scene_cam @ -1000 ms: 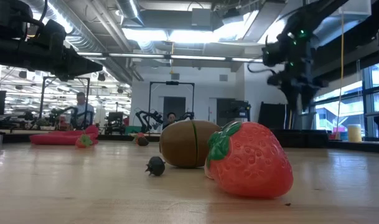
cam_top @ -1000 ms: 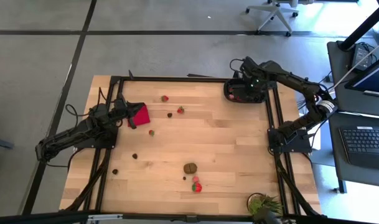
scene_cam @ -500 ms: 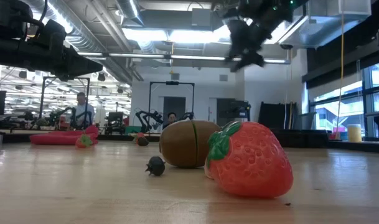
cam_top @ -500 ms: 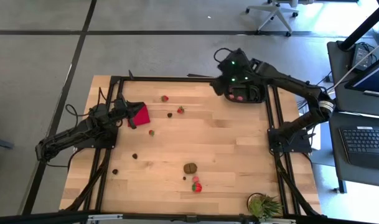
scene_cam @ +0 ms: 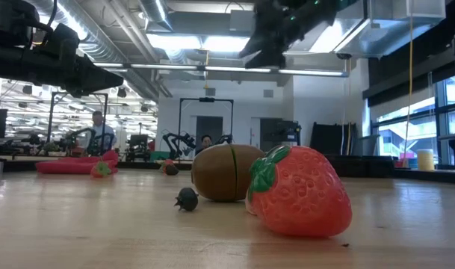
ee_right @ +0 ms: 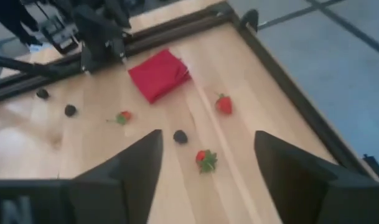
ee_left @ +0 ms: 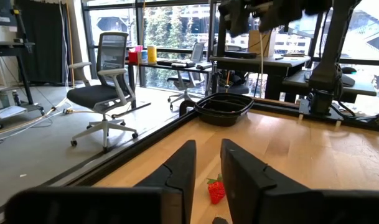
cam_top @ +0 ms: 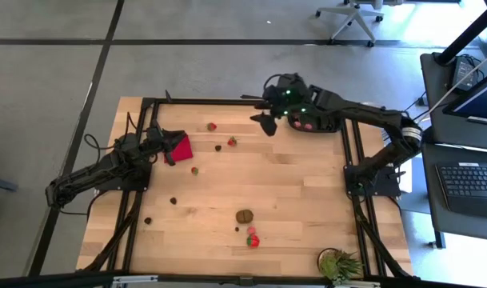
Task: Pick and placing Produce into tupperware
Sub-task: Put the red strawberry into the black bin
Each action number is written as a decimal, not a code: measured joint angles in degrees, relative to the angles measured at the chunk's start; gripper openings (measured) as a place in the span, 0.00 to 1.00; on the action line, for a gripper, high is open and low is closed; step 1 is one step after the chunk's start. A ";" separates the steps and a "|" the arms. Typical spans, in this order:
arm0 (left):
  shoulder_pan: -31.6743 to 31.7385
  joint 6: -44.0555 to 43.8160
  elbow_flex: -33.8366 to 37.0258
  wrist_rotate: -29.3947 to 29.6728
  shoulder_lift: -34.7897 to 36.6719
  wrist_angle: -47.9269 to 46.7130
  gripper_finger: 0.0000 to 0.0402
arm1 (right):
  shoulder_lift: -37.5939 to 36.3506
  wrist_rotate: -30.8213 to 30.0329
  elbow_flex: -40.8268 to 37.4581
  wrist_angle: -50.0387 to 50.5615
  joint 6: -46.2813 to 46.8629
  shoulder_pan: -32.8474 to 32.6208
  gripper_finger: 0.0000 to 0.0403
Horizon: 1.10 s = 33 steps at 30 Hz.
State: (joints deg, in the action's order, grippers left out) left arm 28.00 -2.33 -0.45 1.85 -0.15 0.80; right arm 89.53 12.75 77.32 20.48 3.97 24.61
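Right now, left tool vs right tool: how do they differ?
Position: the left tool sits at the table's left edge by the red cloth; the right tool hangs over the far side, near the tupperware.
Opening: the left tool's fingers show a narrow gap; the right tool's are spread wide.
Height: in the low view the right tool is high above the table.
Shared: both are empty.

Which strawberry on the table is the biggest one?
The biggest is the strawberry at the table's near edge, just beside the brown lump. The other strawberries, up by the red cloth, look clearly smaller from above.
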 joint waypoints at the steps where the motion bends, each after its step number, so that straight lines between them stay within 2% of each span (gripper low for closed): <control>1: -0.01 -0.01 0.01 0.00 -0.01 0.00 0.18 | 1.06 0.00 0.00 -0.18 -0.02 -0.14 0.67; 7: -0.01 -0.02 0.02 0.00 -0.01 0.00 0.20 | 8.48 -0.04 -0.07 -3.48 -3.51 -0.11 0.88; 12: -0.01 -0.02 0.00 0.00 0.00 0.02 0.22 | 12.89 -0.13 -0.08 -7.15 -13.61 -1.26 0.95; 15: -0.01 -0.02 0.01 0.00 -0.01 0.01 0.23 | 14.10 -0.14 -0.09 -7.66 -19.22 -2.26 0.97; 21: 0.01 -0.02 0.00 0.02 0.01 0.02 0.25 | 15.91 -1.29 -0.11 -9.38 -22.21 -3.19 0.97; 28: 0.01 -0.02 0.00 0.63 -0.01 0.04 0.27 | 19.56 -1.68 -0.06 -11.55 -22.03 -3.62 0.97; 33: 0.08 1.67 0.02 0.66 -0.01 0.04 0.29 | 23.52 -1.66 4.40 -6.82 -19.17 -3.60 0.97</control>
State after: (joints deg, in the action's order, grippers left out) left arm 28.08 -0.66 -0.43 2.50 -0.16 0.84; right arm 113.05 11.09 81.72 13.65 -15.20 21.02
